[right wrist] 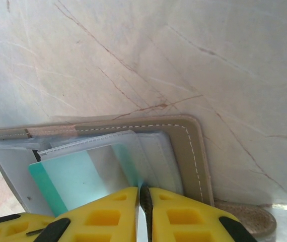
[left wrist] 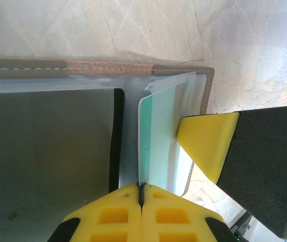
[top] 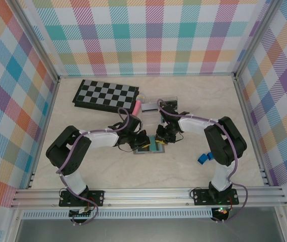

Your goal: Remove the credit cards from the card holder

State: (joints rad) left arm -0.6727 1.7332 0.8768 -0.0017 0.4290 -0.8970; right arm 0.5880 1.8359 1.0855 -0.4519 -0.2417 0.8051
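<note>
The grey-blue card holder (top: pixel 142 149) lies open on the table between both grippers. In the left wrist view its grey panel (left wrist: pixel 43 151) shows a black card's edge (left wrist: pixel 117 136), and a teal-green card (left wrist: pixel 156 136) stands out of a clear sleeve. My left gripper (left wrist: pixel 141 187) is shut on that teal card's edge. My right gripper (right wrist: pixel 143 190) is shut on the clear sleeve of the card holder (right wrist: pixel 194 146), with the teal card (right wrist: pixel 63 181) just to its left. From above, the left gripper (top: pixel 142 138) and right gripper (top: pixel 161 136) meet over the teal card (top: pixel 154 146).
A folded checkerboard (top: pixel 107 95) lies at the back left. Beside it stand a clear plastic box (top: pixel 158 103) and a pink object (top: pixel 137 107). A small blue object (top: pixel 203 158) sits by the right arm. The holder's tab (right wrist: pixel 249 217) pokes out at lower right.
</note>
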